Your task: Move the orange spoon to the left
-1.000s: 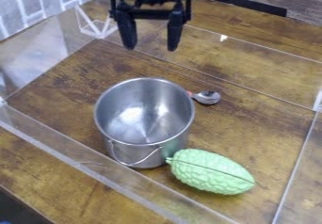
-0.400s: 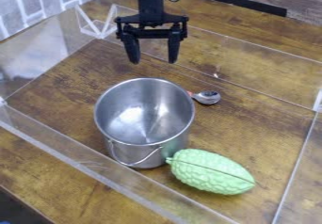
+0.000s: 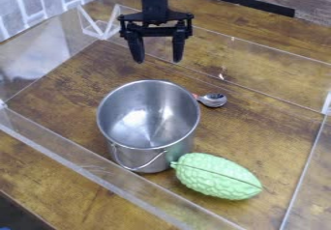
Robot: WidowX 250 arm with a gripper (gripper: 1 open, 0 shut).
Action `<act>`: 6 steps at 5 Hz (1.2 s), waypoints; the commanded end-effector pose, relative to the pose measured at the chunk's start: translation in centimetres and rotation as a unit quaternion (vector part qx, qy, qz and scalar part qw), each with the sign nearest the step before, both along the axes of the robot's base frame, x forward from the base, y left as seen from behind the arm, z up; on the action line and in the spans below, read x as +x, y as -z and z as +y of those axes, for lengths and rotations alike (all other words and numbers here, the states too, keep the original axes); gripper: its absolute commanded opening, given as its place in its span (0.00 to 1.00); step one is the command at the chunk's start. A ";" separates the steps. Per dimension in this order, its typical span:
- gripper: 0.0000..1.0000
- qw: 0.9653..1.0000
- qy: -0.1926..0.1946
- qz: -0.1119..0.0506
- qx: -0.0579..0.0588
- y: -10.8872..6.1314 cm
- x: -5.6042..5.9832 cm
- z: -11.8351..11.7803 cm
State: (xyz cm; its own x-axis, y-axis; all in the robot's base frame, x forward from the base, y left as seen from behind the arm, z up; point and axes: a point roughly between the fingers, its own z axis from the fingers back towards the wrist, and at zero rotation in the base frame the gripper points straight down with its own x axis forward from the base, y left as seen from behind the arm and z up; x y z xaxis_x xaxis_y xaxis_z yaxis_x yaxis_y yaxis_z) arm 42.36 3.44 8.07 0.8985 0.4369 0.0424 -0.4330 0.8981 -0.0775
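The orange spoon (image 3: 211,100) lies on the wooden table just right of the steel pot (image 3: 149,123). Only its small shiny grey bowl and a short reddish stub of handle show; the pot's rim hides the remainder. My gripper (image 3: 155,54) hangs pointing down behind the pot, up and to the left of the spoon. Its two black fingers (image 3: 135,50) stand wide apart with nothing between them, and they touch neither the spoon nor the pot.
A bumpy green gourd (image 3: 218,175) lies in front of the pot at the lower right. Clear plastic walls (image 3: 58,142) run along the table's left and front sides, and another stands at the right edge.
The gripper has come down and slightly nearer to the pot, still open. The spoon, pot and gourd have not moved.
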 end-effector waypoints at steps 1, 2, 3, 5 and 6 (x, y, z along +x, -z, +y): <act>1.00 0.998 -0.051 -0.044 0.006 -2.1 1.3 0.5; 1.00 0.995 -0.090 -0.052 0.008 -1.8 1.8 0.0; 1.00 0.994 -0.095 -0.056 0.009 -0.8 1.8 1.3; 1.00 0.992 -0.109 -0.063 0.011 0.4 2.2 3.0; 1.00 0.992 -0.115 -0.050 0.007 -0.1 1.7 2.7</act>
